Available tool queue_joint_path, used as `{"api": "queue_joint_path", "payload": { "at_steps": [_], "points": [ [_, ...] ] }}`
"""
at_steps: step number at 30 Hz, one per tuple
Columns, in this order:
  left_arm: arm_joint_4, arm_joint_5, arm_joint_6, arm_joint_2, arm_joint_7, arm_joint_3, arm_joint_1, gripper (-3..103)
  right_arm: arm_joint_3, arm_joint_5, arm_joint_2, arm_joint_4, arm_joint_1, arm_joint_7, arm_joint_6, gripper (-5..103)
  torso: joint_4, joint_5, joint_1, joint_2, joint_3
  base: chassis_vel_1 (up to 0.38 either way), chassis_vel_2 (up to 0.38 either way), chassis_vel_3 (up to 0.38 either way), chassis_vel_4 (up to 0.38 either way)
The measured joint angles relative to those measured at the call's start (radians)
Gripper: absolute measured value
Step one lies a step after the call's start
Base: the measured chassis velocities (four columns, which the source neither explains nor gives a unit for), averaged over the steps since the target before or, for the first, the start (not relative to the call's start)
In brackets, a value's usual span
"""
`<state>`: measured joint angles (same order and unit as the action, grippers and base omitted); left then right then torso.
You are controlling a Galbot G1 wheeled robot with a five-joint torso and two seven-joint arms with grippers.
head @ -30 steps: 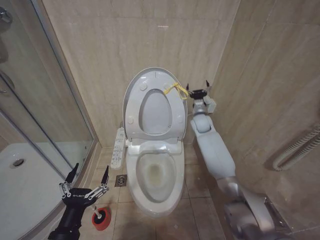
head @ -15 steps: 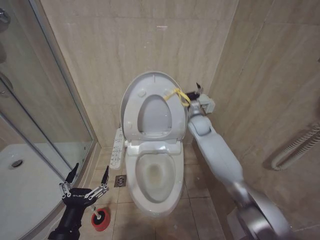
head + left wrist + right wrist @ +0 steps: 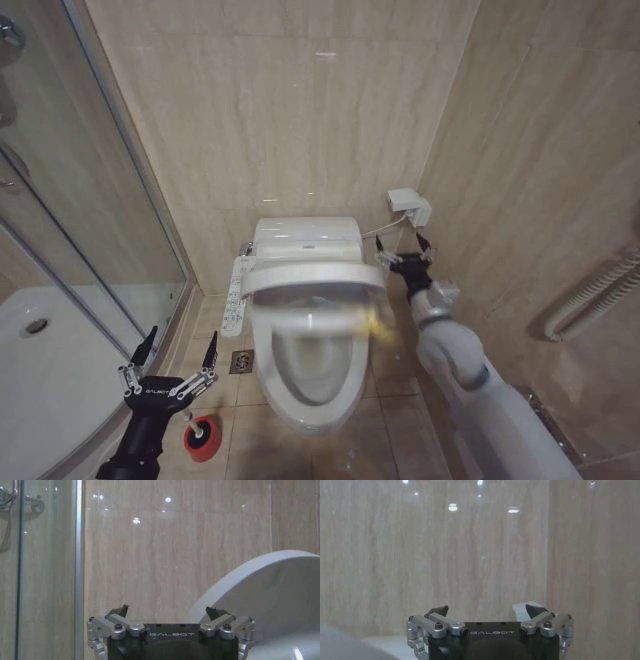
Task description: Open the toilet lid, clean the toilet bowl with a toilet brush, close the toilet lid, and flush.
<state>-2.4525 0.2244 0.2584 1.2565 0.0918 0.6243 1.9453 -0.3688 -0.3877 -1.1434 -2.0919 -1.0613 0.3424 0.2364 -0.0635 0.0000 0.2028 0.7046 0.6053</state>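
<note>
Beige marble-look tile covers the floor and both walls of this small bathroom, and everything below is placed against the toilet bowl (image 3: 312, 370), which stands on the floor at the middle of the head view.

Nearest the robot, to the left of the bowl's front, the left gripper (image 3: 171, 352) hangs idle with its fingers spread wide and empty. Just beyond it, on the floor beside the bowl's front left, sits the red holder cup (image 3: 201, 438) with the toilet brush (image 3: 199, 432) in it, its pale handle showing. A floor drain (image 3: 241, 361) lies just to the bowl's left, and the shower's glass door (image 3: 75, 200) stands farther left.

Over the bowl, the toilet lid (image 3: 312, 280) is tilted partway down, motion-blurred, its yellow ribbon (image 3: 378, 322) a smear at the right edge. The bowl's opening shows beneath it. Just right of the lid's hinge end is the right gripper (image 3: 407, 262), fingers apart and gripping nothing, clear of the lid. Behind the lid sits the white tank (image 3: 306, 240), with a control panel (image 3: 237, 296) along the bowl's left side and a wall socket box (image 3: 409, 206) up to the right.

By my reading, the closing step is in hand. What remains is letting the lid settle flat, then finding and pressing the flush control, whose place I cannot tell.
</note>
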Motion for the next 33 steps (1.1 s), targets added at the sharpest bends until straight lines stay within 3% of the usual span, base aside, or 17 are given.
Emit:
{"api": "queue_joint_path", "payload": {
  "at_steps": [6,14,23,33],
  "points": [
    [0.000,0.000,0.000,0.000,0.000,0.000,0.000,100,-0.087,0.054,-0.040,-0.104,-0.216,-0.021,-0.022,100,-0.0006,0.0000,0.000,0.000,0.000,0.000,0.000,0.000,0.000],
    [0.000,0.000,0.000,0.000,0.000,0.000,0.000,100,-0.122,0.141,-0.092,-0.171,-0.381,-0.076,-0.068,100,-0.0005,-0.0001,0.000,0.000,0.000,0.000,0.000,0.000,0.000],
    [0.000,0.000,0.000,0.000,0.000,0.000,0.000,100,-0.117,0.269,-0.181,-0.210,-0.510,-0.114,-0.157,100,-0.0006,-0.0002,0.000,0.000,0.000,0.000,0.000,0.000,0.000],
    [0.000,0.000,0.000,0.000,0.000,0.000,0.000,100,-0.116,0.300,-0.245,-0.293,-0.605,-0.154,-0.198,100,-0.0005,-0.0003,0.000,0.000,0.000,0.000,0.000,0.000,0.000]
  ]
}}
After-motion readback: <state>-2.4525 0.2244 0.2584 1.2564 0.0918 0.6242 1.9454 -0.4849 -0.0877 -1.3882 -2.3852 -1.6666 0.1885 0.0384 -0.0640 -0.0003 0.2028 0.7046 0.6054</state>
